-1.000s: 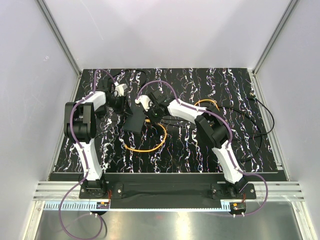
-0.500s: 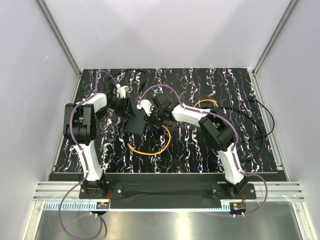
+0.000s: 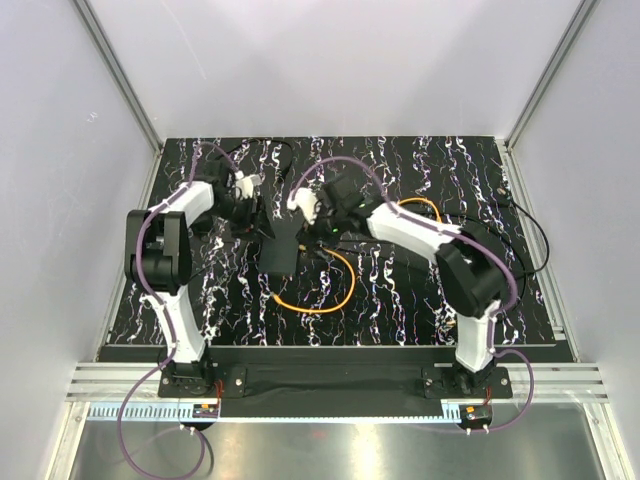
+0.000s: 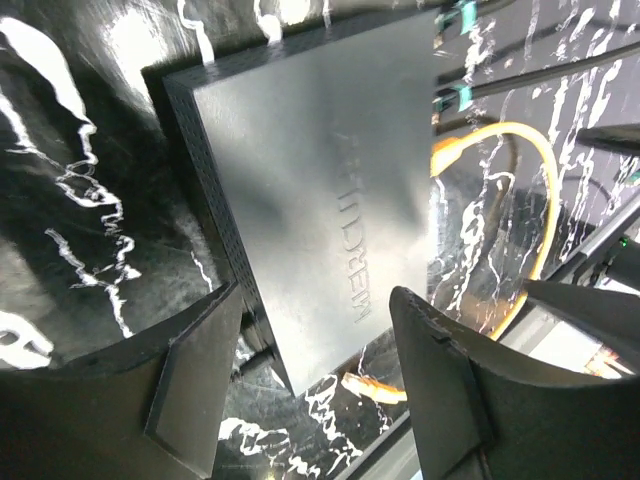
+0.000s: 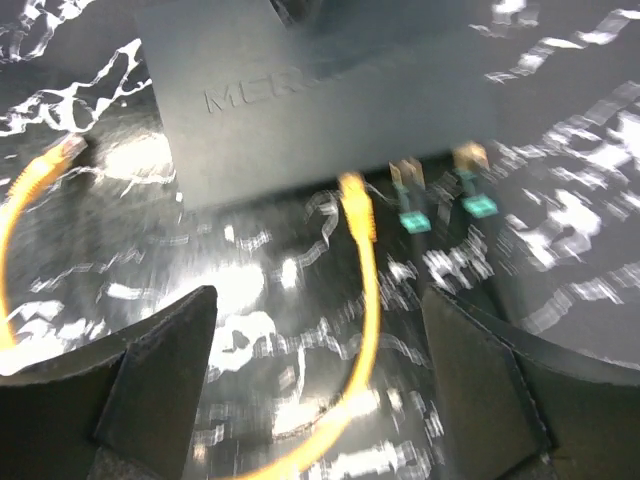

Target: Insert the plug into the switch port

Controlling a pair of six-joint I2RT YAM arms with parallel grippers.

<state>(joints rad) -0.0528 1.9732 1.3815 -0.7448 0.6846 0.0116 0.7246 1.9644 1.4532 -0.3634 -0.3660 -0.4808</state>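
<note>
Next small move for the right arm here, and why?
Probably back the right gripper away: its fingers are open and empty, and the plug already meets the switch edge beside two black cables. Full seating can't be confirmed.

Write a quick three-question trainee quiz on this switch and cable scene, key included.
1. True or false: the right end effector grips the orange plug.
2. How many teal-booted plugs sit beside it at the switch edge?
3. The orange plug's tip is: A) at the switch's edge B) on the switch's top face C) lying far from the switch.
Key: 1 false, it is open and empty; 2 two; 3 A.
</note>
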